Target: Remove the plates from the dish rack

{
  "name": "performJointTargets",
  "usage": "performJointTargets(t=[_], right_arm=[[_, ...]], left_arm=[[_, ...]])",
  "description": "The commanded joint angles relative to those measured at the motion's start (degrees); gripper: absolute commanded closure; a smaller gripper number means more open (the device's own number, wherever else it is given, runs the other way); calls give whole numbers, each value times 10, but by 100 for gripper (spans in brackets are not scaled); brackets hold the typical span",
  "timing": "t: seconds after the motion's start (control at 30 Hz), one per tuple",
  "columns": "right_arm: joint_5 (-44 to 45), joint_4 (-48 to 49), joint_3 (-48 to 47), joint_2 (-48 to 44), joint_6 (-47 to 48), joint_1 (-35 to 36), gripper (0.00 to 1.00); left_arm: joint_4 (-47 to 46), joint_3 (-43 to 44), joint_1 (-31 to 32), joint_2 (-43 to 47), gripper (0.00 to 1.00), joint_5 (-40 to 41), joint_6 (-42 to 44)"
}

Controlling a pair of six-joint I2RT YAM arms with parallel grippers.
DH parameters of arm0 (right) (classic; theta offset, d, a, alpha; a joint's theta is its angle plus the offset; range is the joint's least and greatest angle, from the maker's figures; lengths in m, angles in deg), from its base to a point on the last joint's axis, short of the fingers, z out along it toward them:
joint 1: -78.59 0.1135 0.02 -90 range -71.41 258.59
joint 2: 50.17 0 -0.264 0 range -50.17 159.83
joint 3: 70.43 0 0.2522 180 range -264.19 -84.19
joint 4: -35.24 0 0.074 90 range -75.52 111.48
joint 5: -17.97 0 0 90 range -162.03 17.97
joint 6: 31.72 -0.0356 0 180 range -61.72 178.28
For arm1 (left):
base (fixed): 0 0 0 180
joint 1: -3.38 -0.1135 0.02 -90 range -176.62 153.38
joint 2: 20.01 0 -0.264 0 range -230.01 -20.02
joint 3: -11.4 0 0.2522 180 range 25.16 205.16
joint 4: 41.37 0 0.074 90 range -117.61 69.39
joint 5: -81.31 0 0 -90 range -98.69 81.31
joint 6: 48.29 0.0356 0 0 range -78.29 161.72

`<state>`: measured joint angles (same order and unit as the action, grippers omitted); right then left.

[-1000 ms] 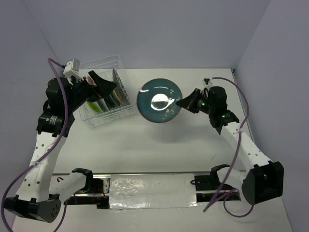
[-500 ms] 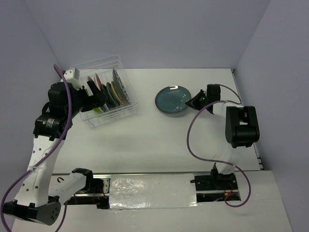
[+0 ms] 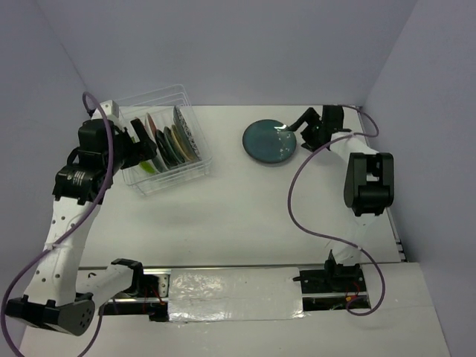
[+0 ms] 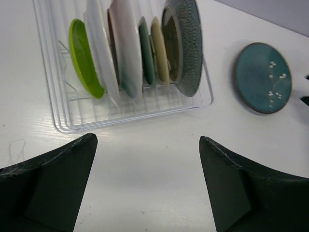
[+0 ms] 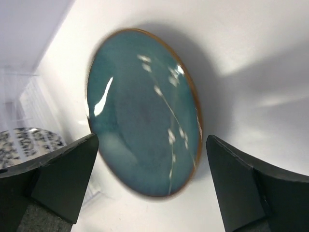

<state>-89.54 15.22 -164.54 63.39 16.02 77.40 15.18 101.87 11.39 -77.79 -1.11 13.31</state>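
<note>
Left pincer (image 4: 147, 145) – fingers wide apart, nothing between them, hanging close to the dish rack (image 4: 63, 123). In the left wrist view, bare bench (image 3: 245, 216) and the rack's near wall show in the gap. The rack is clear plastic and sits at the far left of the bench, slightly turned.

About eight plates stand on edge in its slots, in one row, among them:
- lime green plate (image 4: 84, 58) at the left end
- white plate (image 4: 102, 53)
- pale pinkish plate (image 4: 126, 43)
- dark green plate (image 4: 146, 50)
- tan plate (image 4: 159, 48)
- dark patterned plate (image 4: 188, 43) at the right end, with a speckled rim

All lean a bit and are packed close. Can't tell whether neighbours touch.

Teal plate (image 3: 270, 140) is out of the rack, lying flat on the bench to the right of it. It is well apart from the rack and toward the far edge. It has a glossy blue-green glaze, a brownish rim and a thin white sprig pattern across it.

Right pincer (image 5: 152, 140) – fingers spread wide, holding nothing. It hangs just at the right edge of the teal plate. In the right wrist view the plate fills the gap between the two dark fingers, and neither finger visibly touches it. From above, the right arm (image 3: 368, 182) is folded up on the right side, pincer pointing left at the plate. The left arm (image 3: 74, 193) reaches up the left side toward the rack.
</note>
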Motion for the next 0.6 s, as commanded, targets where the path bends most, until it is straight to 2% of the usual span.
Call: performJointTargets(t=[0.0, 0.03, 0.07, 0.13, 0.2, 0.3, 0.4, 0.43, 0.57], right_arm=[[110, -88, 106, -130, -1, 0, 0], [135, -72, 146, -170, -7, 7, 0], [207, -64, 174, -206, -12, 9, 0], [242, -76, 239, -306, -9, 31, 0], [203, -37, 303, -391, 31, 66, 0], [198, -57, 325, -455, 73, 143, 0], [178, -74, 352, -491, 88, 203, 0], [167, -62, 363, -500, 89, 212, 0], [154, -57, 394, -534, 84, 240, 0]], left_arm=[[-2, 27, -6, -35, 0, 57, 6], [0, 31, -7, -45, 1, 74, 5], [3, 39, -9, -56, 0, 91, -4], [13, 55, -17, -91, 1, 115, -5], [12, 73, -17, -119, 4, 137, -2], [36, 112, -18, -167, 8, 203, 0], [42, 148, -17, -212, 18, 231, 13], [48, 167, -17, -225, 24, 236, 17], [70, 216, -17, -299, 35, 251, 25]])
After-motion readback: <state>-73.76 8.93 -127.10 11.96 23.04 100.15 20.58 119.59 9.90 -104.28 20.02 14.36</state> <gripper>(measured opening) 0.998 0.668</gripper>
